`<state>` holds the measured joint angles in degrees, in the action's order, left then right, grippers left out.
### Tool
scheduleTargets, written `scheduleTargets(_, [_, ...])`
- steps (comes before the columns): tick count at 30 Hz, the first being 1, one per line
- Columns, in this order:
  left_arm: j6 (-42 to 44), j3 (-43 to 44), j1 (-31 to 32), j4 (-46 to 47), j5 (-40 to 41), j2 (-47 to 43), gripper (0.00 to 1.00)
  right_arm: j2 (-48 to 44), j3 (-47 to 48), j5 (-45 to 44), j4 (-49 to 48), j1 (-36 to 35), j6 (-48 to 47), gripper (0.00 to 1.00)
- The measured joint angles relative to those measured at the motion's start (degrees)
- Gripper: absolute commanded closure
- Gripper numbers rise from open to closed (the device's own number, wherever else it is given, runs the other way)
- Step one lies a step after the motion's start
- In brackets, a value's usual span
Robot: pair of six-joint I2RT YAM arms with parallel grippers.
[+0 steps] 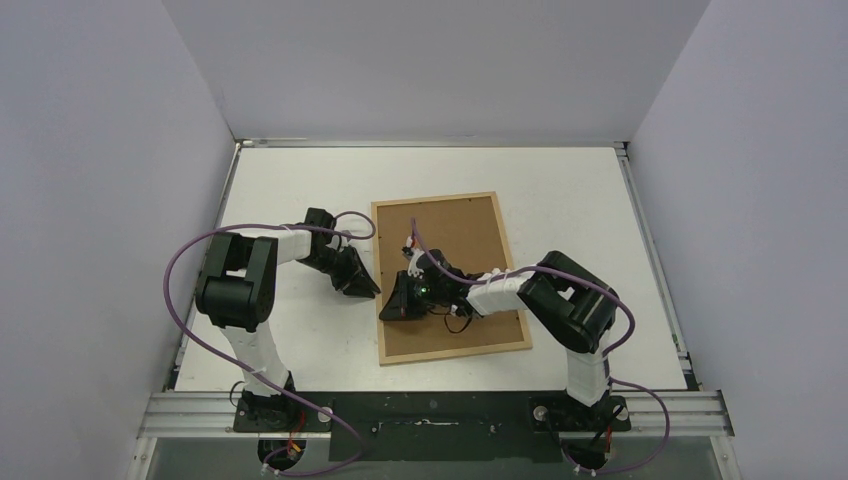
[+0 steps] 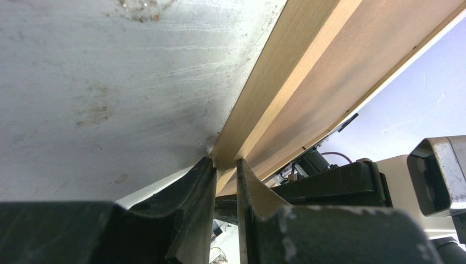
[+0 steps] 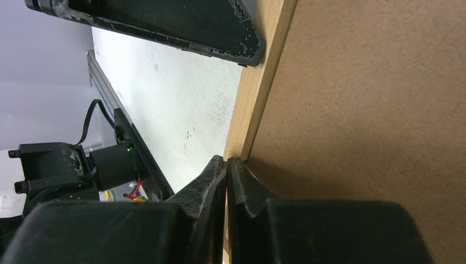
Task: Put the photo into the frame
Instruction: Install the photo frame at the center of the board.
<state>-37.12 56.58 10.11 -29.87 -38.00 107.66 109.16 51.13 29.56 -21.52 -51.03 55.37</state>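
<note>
Currently thin light-wood rectangular frame (image 1: pixel 437 197) lies brown-board-up on white table (image 1: pixel 300 340). Left gripper (image 2: pixel 225 165) pinches its left rail. Right gripper (image 3: pixel 226 162), jaws pressed together, sits at rail-board seam. Cat photo unseen. Best: steady rail, pry board gently.

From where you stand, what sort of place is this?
Probably a robot test booth: a white table boxed in by plain walls, a left arm and right arm bolted to a metal rail, one picture frame.
</note>
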Motion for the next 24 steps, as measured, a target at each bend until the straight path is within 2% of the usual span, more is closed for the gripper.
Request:
scheduleTargets(6, [0.00, 0.00, 0.00, 0.02, -0.02, 0.00, 0.83, 0.13, 1.05, -0.31, 2.56, 0.04, -0.81, 0.89])
scheduleTargets(14, [-0.04, 0.00, 0.00, 0.02, -0.02, 0.00, 0.83, 0.20, 1.62, 0.26, 2.84, 0.09, -0.90, 0.73])
scheduleTargets(24, [-0.07, 0.00, 0.00, 0.02, -0.07, 0.04, 0.83, 0.02, 1.64, -0.42, 2.64, -0.09, -1.18, 0.66])
